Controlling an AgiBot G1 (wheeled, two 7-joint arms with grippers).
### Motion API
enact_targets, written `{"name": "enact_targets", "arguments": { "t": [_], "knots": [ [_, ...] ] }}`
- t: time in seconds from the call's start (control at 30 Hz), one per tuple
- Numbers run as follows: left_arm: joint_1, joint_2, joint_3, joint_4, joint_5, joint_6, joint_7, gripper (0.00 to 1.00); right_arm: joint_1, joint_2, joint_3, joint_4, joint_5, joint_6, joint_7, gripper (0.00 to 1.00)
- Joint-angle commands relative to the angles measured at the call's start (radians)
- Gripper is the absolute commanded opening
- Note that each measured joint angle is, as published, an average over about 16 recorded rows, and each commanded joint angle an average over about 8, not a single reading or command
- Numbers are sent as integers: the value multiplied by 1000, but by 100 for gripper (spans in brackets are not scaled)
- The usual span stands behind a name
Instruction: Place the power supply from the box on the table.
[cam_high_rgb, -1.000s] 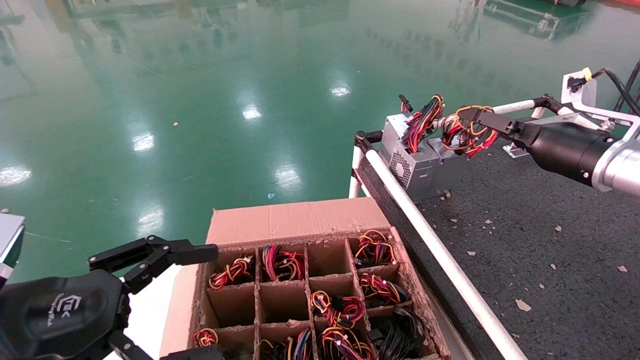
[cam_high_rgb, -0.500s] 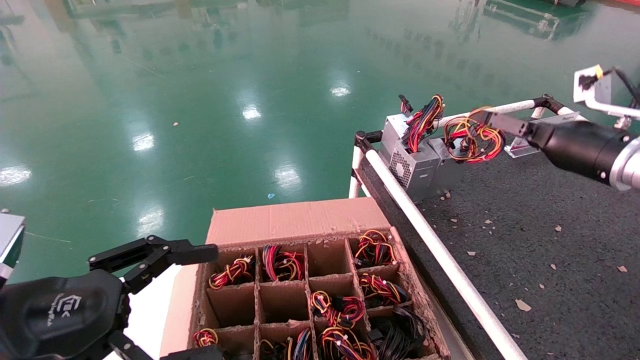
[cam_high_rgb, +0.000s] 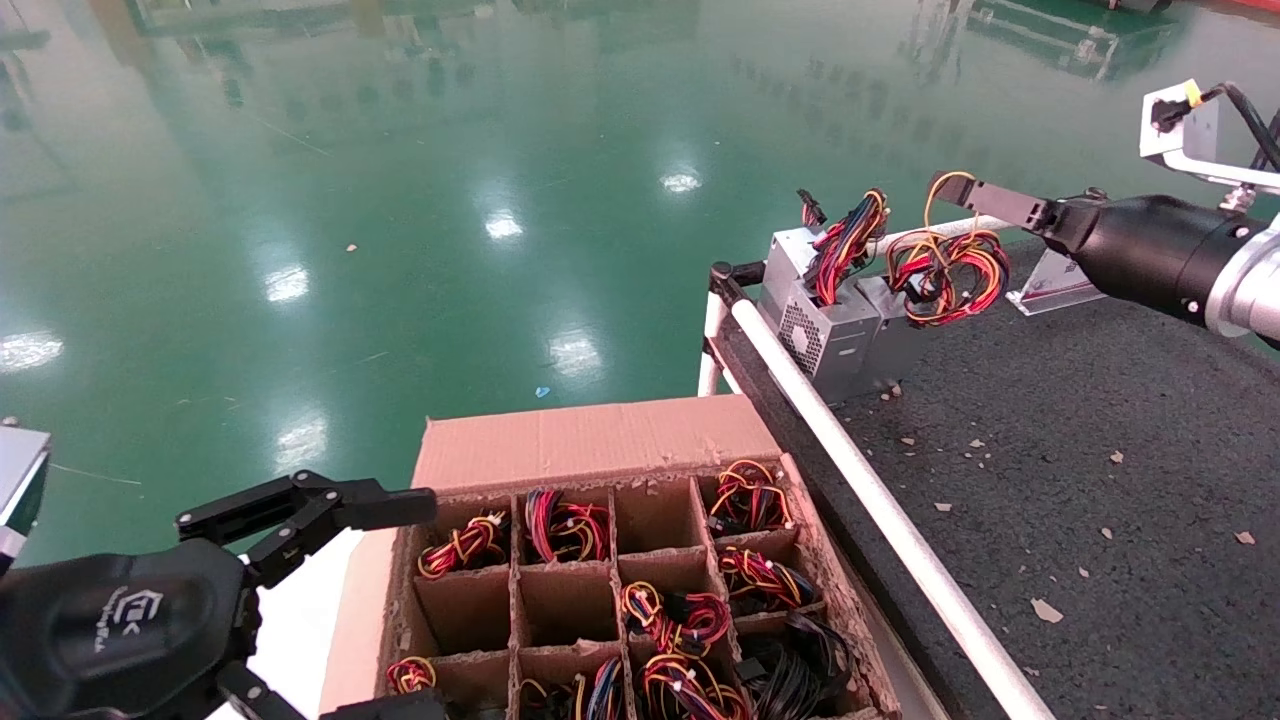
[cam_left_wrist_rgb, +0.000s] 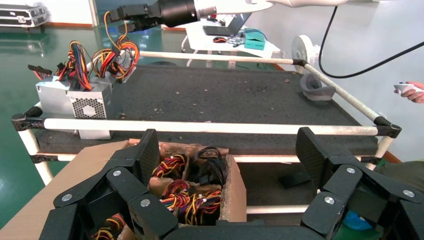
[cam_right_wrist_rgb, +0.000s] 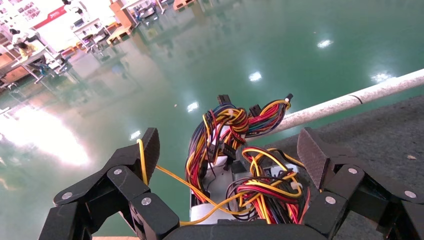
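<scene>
Metal-cased power supply (cam_high_rgb: 893, 330) stands at the desk's (cam_high_rgb: 1100, 450) far left corner, probably heavy and stiff; its soft wires snag the open right tool (cam_right_wrist_rgb: 227, 150). Left tool (cam_left_wrist_rgb: 227, 155) open near the box (cam_high_rgb: 590, 440).

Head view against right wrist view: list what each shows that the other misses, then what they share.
Only the head view shows the box with its grid of cells, the left gripper open beside it, and the vent grille on the second silver unit.

Only the right wrist view shows both fingers of the open right gripper.

Both show the power supply on the table with its looped wires, a yellow wire snagged over one finger of the right gripper, the neighbour's upright wires, and the green floor.
</scene>
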Motion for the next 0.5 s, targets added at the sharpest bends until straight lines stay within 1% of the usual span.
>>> {"name": "enact_targets", "arguments": {
  "t": [0.03,0.2,0.5],
  "knots": [
    [0,0,0,0,0,0,0,100,2,-2,3,-1,5,1,-1,100],
    [0,0,0,0,0,0,0,100,7,-6,6,-29,9,-24,48,100],
    [0,0,0,0,0,0,0,100,19,5,-20,-61,-30,-66,146,100]
  ]
}}
